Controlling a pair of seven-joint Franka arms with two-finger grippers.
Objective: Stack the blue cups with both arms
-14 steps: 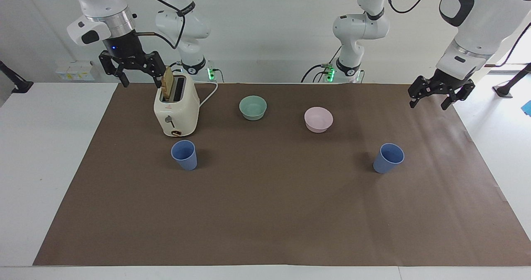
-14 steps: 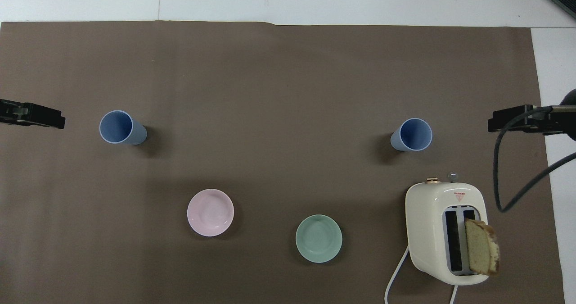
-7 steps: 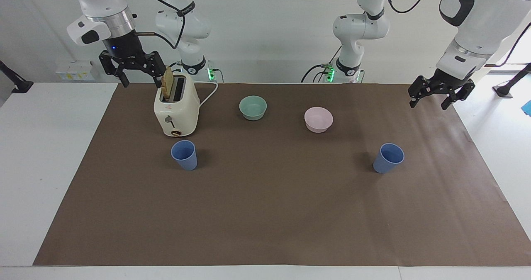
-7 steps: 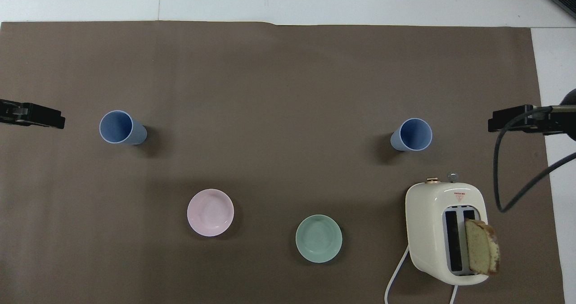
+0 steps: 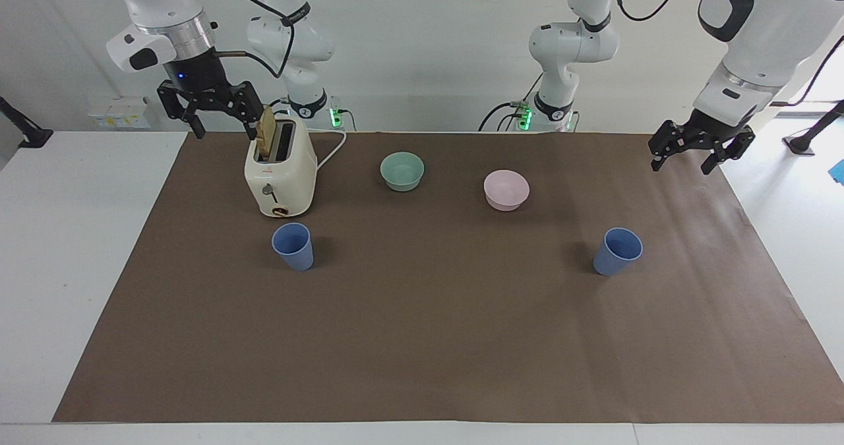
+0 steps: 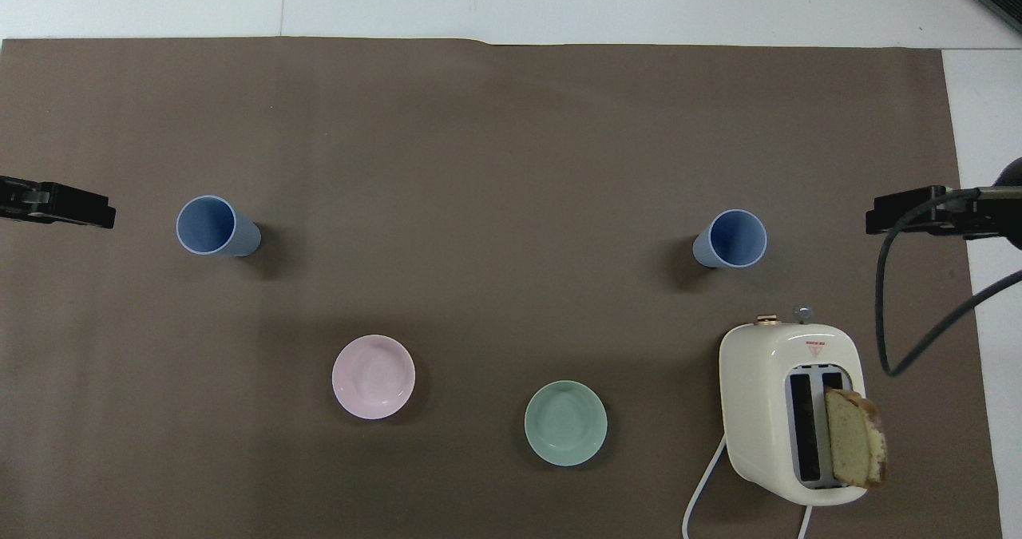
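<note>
Brown mat (image 5: 422, 339) on white desk (image 5: 72, 247), white wall.
Nothing has shifted: cups (image 5: 293, 246) (image 5: 618, 250) apart, left end effector (image 5: 700, 148) and right end effector (image 5: 208, 110) released, raised.

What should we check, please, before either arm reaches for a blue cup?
1. Both cups upright and free: ok. The blue cup by the toaster and the blue cup toward the left arm's end stand apart on the brown mat.
2. Left gripper open and empty: ok, raised over the mat's edge.
3. Right gripper open and empty: ok, raised beside the toaster.
4. Right arm's way down clear: ok; the toaster and its bread slice stand to one side of the gripper.
5. Pink bowl and green bowl out of the way: ok, nearer to the robots than the cups.
</note>
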